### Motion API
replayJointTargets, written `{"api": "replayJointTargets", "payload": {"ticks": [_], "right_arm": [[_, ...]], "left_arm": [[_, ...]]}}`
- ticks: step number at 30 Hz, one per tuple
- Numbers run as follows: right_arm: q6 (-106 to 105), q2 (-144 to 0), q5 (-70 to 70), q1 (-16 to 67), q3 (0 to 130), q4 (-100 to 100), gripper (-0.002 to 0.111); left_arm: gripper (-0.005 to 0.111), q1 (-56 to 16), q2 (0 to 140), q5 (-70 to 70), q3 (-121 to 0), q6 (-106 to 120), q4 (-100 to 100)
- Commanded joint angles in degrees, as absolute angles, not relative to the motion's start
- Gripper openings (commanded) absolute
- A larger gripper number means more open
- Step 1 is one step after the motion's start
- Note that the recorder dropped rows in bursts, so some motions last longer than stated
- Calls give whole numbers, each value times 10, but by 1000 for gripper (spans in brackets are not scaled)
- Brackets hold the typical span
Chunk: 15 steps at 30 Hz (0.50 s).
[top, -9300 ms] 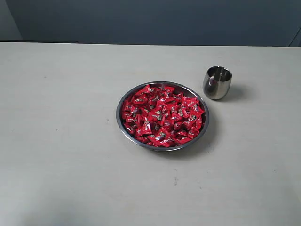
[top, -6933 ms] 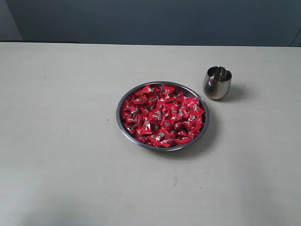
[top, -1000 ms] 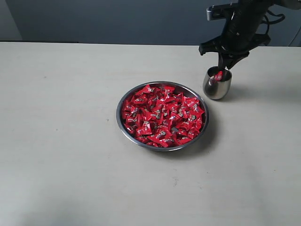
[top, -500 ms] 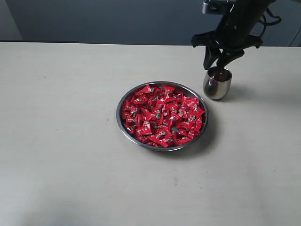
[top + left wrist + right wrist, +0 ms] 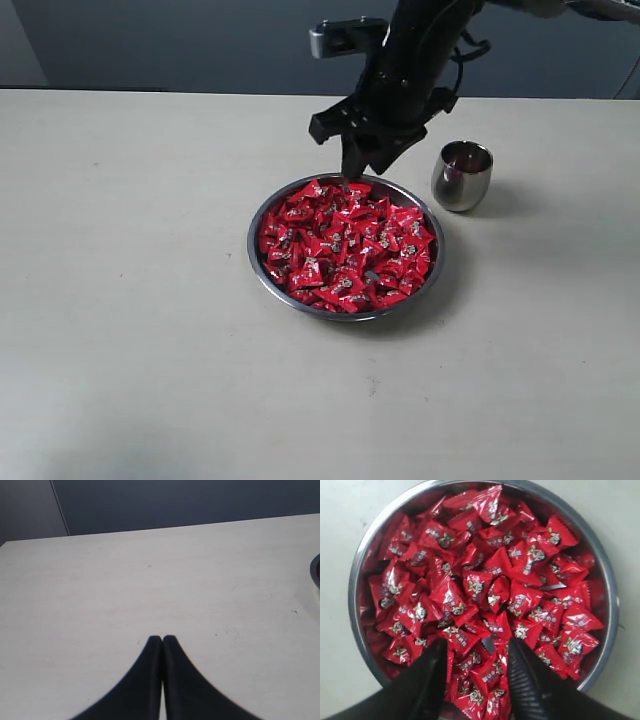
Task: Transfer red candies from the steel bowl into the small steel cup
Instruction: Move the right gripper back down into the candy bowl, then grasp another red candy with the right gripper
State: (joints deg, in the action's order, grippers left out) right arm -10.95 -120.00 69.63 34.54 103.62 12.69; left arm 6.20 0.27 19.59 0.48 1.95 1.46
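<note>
the candies (image 5: 345, 245) are glossy red, each wrapper printed with a small pale mark with bits of green and gold. the bowl (image 5: 252, 248) and cup (image 5: 461, 185) are bare silver-grey steel. the table (image 5: 130, 300) is pale cream with faint dark specks. the wall (image 5: 200, 45) is dark slate blue. the right gripper (image 5: 477, 652) is black and ribbed, the left gripper (image 5: 162, 641) plain black.

A pale, lightly scuffed table (image 5: 130, 300) fills the scene — behind it, a dark blue-grey wall (image 5: 200, 45).
</note>
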Motion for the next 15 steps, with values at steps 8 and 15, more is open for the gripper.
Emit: {"api": "replayJointTargets", "payload": {"ticks": [8,15], "right_arm": [[-111,-1135,628,366,891,108,39],[-117,-1096,541,366,787,138,39]], "left_arm": [[0,62,0,191,0,17,16],[0,62,0,191,0,17,16]]}}
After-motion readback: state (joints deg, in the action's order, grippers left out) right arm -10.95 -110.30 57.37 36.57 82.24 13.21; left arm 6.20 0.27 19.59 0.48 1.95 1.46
